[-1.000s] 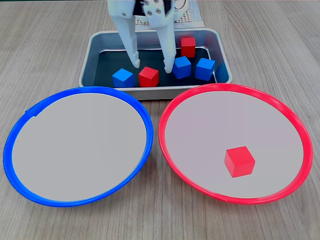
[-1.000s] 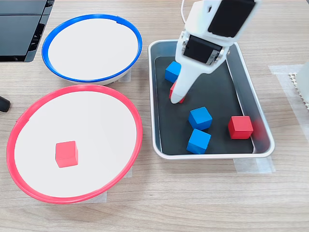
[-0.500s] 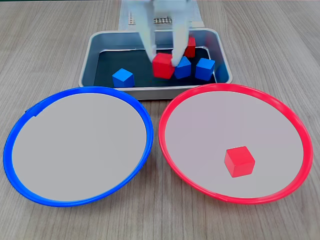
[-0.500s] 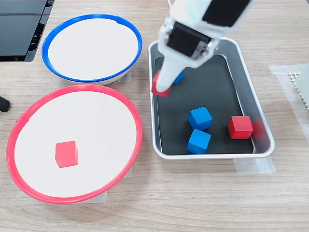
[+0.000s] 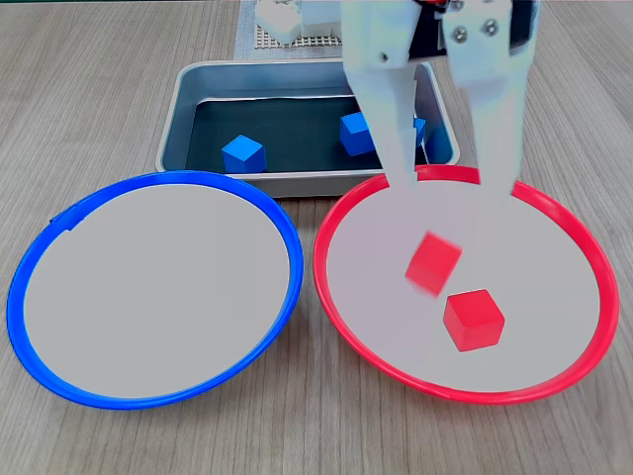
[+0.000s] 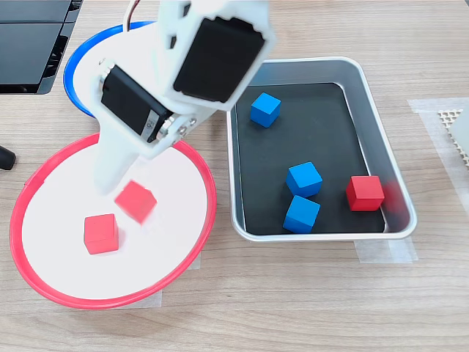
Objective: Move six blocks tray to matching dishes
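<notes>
The gripper (image 5: 457, 183), jaws now spread, has released a blurred, apparently falling red block (image 5: 432, 261) above the red-rimmed dish (image 5: 348, 327). Two reds delivered; four blocks remain in the tray (image 6: 396, 191).

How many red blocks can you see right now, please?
3: one resting in the red-rimmed dish, one blurred just below the open pincer above the same dish, one in the tray.

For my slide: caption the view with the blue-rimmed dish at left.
Open hand drops a red block into the red-rimmed dish.
</notes>
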